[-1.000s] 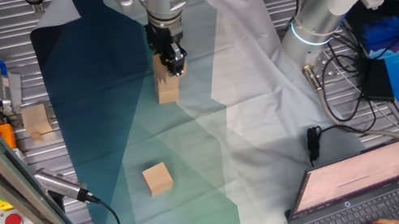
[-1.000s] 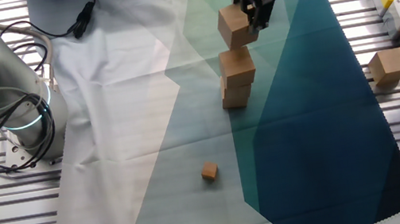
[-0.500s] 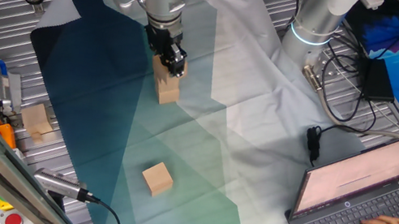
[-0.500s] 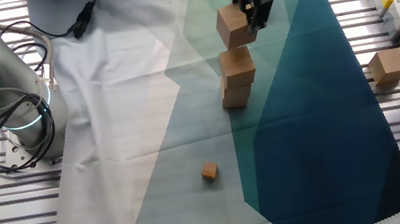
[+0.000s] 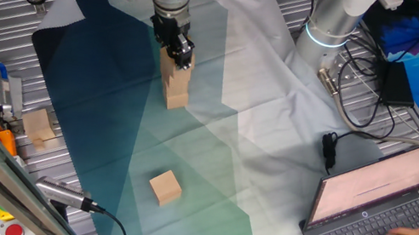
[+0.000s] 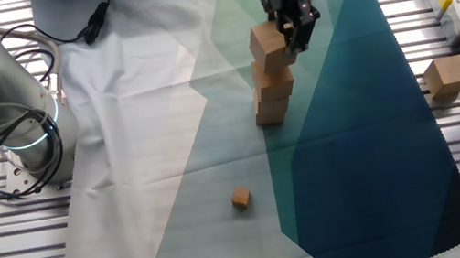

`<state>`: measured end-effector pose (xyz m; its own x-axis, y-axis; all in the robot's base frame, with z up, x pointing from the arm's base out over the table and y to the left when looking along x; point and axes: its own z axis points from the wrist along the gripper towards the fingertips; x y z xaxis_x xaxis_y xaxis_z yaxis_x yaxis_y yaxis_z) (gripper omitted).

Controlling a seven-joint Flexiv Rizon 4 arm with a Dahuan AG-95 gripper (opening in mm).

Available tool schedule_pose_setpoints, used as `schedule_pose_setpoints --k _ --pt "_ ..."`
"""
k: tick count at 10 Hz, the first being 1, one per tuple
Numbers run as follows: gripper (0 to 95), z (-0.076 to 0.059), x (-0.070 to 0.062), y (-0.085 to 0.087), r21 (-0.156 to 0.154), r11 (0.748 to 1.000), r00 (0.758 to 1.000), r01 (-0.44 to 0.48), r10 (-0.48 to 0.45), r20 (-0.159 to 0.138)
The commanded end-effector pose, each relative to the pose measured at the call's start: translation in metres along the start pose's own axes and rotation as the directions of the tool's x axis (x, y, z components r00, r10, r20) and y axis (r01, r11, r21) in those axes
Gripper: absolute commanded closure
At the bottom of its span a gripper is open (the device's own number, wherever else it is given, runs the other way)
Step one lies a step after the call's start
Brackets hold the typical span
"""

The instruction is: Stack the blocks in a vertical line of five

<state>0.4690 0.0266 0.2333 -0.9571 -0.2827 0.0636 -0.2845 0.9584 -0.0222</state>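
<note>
Nearest in one fixed view: a plain light-tan wooden cube (image 5: 165, 187) sitting alone on the teal-and-white patterned cloth (image 5: 210, 161), flat on one face, corners turned a bit off the cloth's stripes. Off to the left on the metal slats, another loose light-tan wooden cube (image 5: 39, 126), well apart from everything else. Further back, a short stack of light-tan wooden cubes (image 6: 273, 94), long axis pointing straight up, with a slight stagger between the levels in the other fixed view. At the top, the black two-finger gripper (image 6: 290, 31) closed around the topmost light-tan wooden cube (image 6: 268, 45), gripped from above, resting on or just over the stack, hard to say which. Also a much smaller, darker wooden cube (image 6: 240, 199) out on the cloth, well clear of the stack.
</note>
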Motion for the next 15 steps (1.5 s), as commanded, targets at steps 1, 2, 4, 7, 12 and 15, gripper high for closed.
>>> schedule_pose_setpoints --k 1,2,4,7,12,15 --pt "95.0 0.001 0.002 -0.009 -0.028 0.999 1.0 -0.019 0.019 0.006" --pt "95.0 0.001 0.003 -0.013 -0.052 0.998 1.0 -0.029 0.03 0.006" --pt "95.0 0.0 0.006 -0.015 -0.067 0.996 0.998 -0.054 0.055 0.013" --pt "95.0 0.004 0.01 -0.017 -0.08 0.993 0.996 -0.086 0.088 0.015" --pt "95.0 0.012 0.016 -0.022 -0.089 0.989 0.993 -0.116 0.118 0.017" --pt "95.0 0.012 0.016 -0.021 -0.116 0.985 0.991 -0.13 0.133 0.019"
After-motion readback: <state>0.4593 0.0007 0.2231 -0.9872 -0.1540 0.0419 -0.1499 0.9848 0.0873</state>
